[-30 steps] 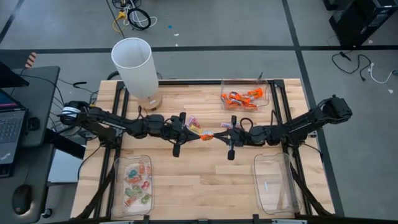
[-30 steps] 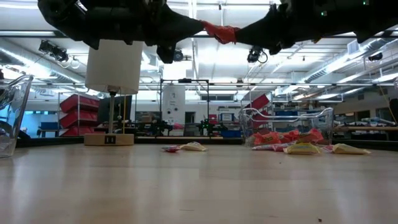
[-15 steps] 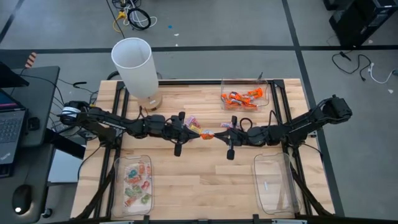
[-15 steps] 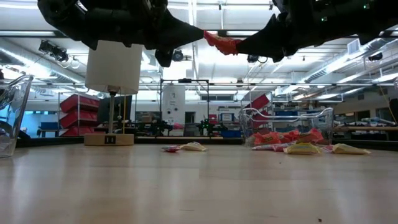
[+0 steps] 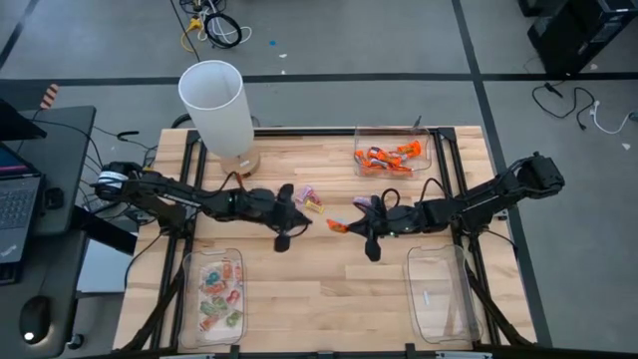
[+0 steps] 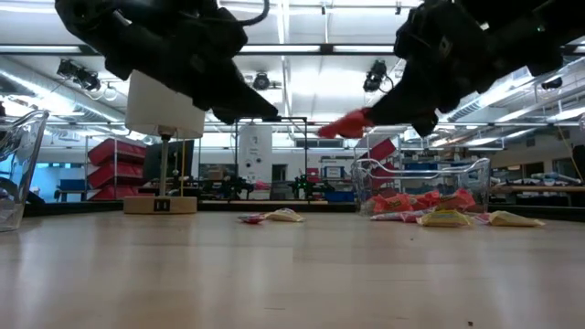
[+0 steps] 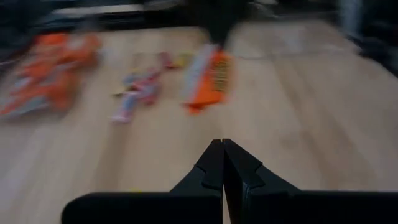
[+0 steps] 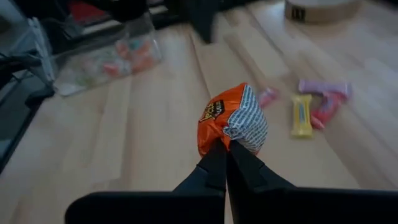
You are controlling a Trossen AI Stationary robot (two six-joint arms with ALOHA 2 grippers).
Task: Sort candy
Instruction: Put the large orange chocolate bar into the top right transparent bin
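Bright overhead ceiling lights; left wrist view heavily motion-blurred, arms dark silhouettes in low view.

Dark lettering is printed on the orange candy wrapper [image 8: 231,121] pinched in the tips of the right gripper [image 8: 224,149], just above its fingers, but the letters are too small to make out as words. No other text, label, number or sign can be read anywhere.

Bare table [image 5: 329,289] btwn front trays [image 5: 212,289].
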